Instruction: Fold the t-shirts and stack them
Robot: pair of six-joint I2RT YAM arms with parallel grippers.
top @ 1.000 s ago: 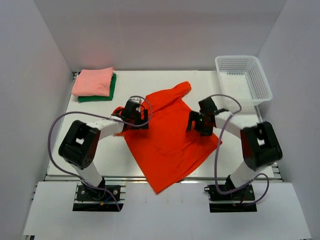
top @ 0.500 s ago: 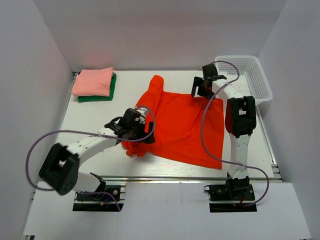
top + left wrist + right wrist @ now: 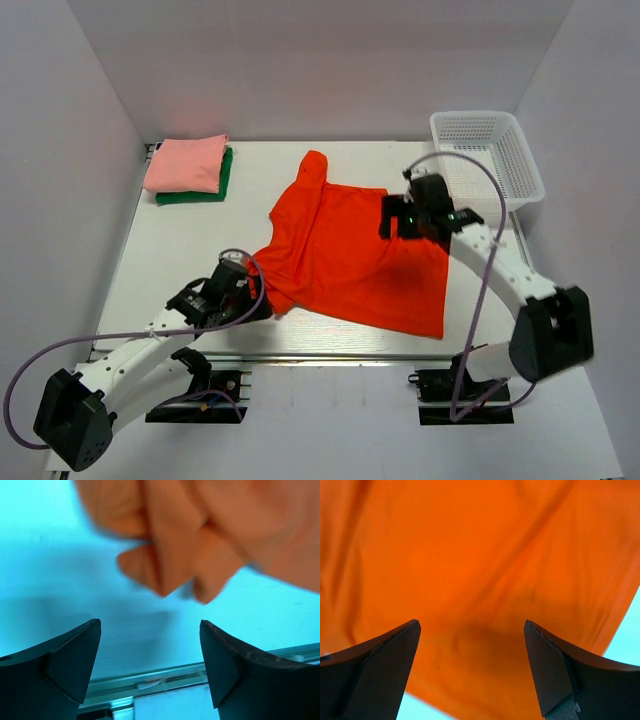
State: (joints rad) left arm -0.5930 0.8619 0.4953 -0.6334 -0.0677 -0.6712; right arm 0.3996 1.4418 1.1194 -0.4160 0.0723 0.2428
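Your left gripper (image 3: 150, 630) is spread wide with nothing in it. A bunched lump of the orange shirt (image 3: 350, 255) sits just ahead, lower left of centre. Right gripper (image 3: 470, 630) is also spread and empty, over the shirt's upper right. Risk: pinch that lump and you'll likely catch several layers and drag the thin, limp cloth into new wrinkles. Pink shirt (image 3: 185, 163) lies folded on the green shirt (image 3: 195, 197), upper left.
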